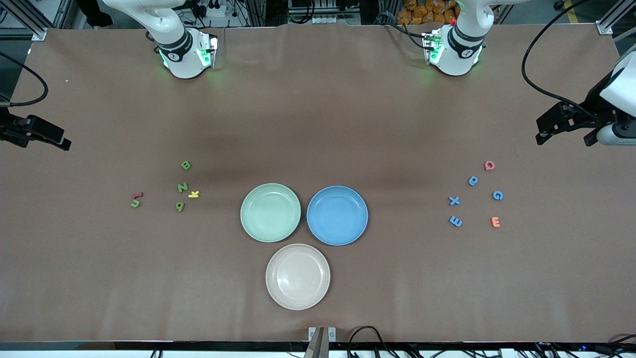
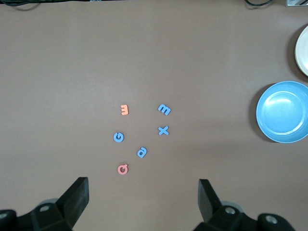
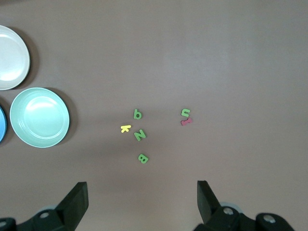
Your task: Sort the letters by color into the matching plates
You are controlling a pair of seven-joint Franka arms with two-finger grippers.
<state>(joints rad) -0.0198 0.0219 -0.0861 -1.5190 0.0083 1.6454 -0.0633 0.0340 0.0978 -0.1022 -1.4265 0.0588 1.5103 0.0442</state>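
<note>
Several dark green letters (image 1: 183, 187) lie toward the right arm's end of the table; they also show in the right wrist view (image 3: 139, 135). Several blue letters (image 1: 473, 180) lie toward the left arm's end and show in the left wrist view (image 2: 163, 130). The mint green plate (image 1: 248, 221) and the blue plate (image 1: 360, 223) sit side by side mid-table, both empty. My left gripper (image 2: 143, 197) is open and empty, up over bare table beside the blue letters. My right gripper (image 3: 142, 199) is open and empty, up over bare table beside the green letters.
A beige-pink plate (image 1: 278, 293) sits nearer the front camera than the other two. A yellow letter (image 1: 194, 194) and a red letter (image 1: 138, 195) lie among the green ones. A pink letter (image 1: 489, 165) and an orange letter (image 1: 495, 222) lie among the blue ones.
</note>
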